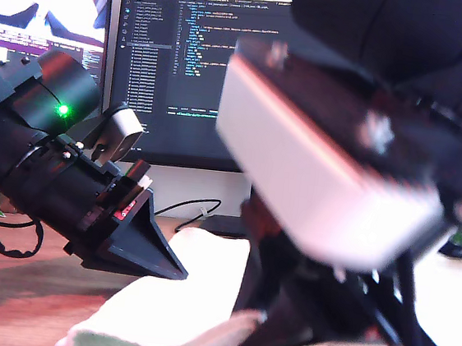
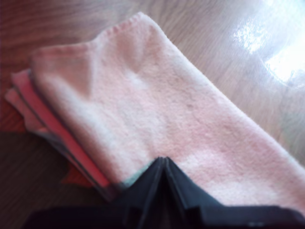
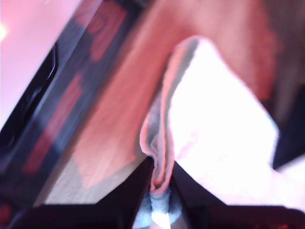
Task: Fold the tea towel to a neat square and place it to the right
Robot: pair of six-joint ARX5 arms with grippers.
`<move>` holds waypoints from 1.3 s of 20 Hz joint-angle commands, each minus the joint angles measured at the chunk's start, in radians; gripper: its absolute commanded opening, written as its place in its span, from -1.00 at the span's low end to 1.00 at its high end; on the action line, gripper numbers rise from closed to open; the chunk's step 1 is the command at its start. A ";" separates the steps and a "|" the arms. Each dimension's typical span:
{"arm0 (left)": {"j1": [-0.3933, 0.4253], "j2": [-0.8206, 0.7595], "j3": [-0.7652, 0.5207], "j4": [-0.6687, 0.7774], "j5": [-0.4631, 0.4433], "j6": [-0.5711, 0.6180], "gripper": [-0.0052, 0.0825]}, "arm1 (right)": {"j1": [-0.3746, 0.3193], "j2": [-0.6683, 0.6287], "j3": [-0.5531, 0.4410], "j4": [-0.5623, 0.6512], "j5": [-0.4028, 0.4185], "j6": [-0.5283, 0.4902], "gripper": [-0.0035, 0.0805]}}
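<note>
Exterior view was mostly blocked by a blurred arm close to the lens. Behind it, the tea towel [image 1: 194, 289] lay on the desk [image 1: 13, 282], low in the middle of the exterior view, in front of a monitor [image 1: 192, 70]. The other arm reached in from the exterior view's left, its black wedge tip over the cloth.

First wrist view: the tea towel [image 2: 157, 119] was already folded into several layers, edges stacked at one side. My first hand [image 2: 164, 167] had its jaws together at the cloth's near edge; whether any cloth was caught between them could not be told.

Second wrist view, blurred: my second hand [image 3: 161, 179] was clamped on a bunched, layered edge of the tea towel [image 3: 214, 124], which rose from the jaws.

Judged step: a later fold, with 1 edge lifted to carry over. The next move seemed to call for drawing that edge across evenly and matching the stacked edges so the square came out neat, before shifting it aside.

Writing: the monitor showed lines of code, too small to read. No label on the towel was visible.
</note>
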 commanded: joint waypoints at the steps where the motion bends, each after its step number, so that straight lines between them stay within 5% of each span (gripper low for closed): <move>1: 0.001 0.010 -0.018 -0.045 -0.006 0.022 -0.93 | 0.011 -0.057 -0.020 0.003 -0.004 0.051 -0.95; 11: -0.069 0.009 -0.018 -0.241 0.013 0.049 -0.93 | 0.011 -0.249 -0.020 -0.119 -0.004 0.261 -0.94; 18: -0.165 -0.029 -0.018 -0.343 0.045 0.047 -0.93 | 0.002 -0.250 0.058 -0.233 -0.014 0.531 -0.94; 26: -0.185 -0.029 -0.018 -0.435 0.050 0.051 -0.93 | -0.148 -0.248 0.117 -0.312 -0.068 0.636 -0.94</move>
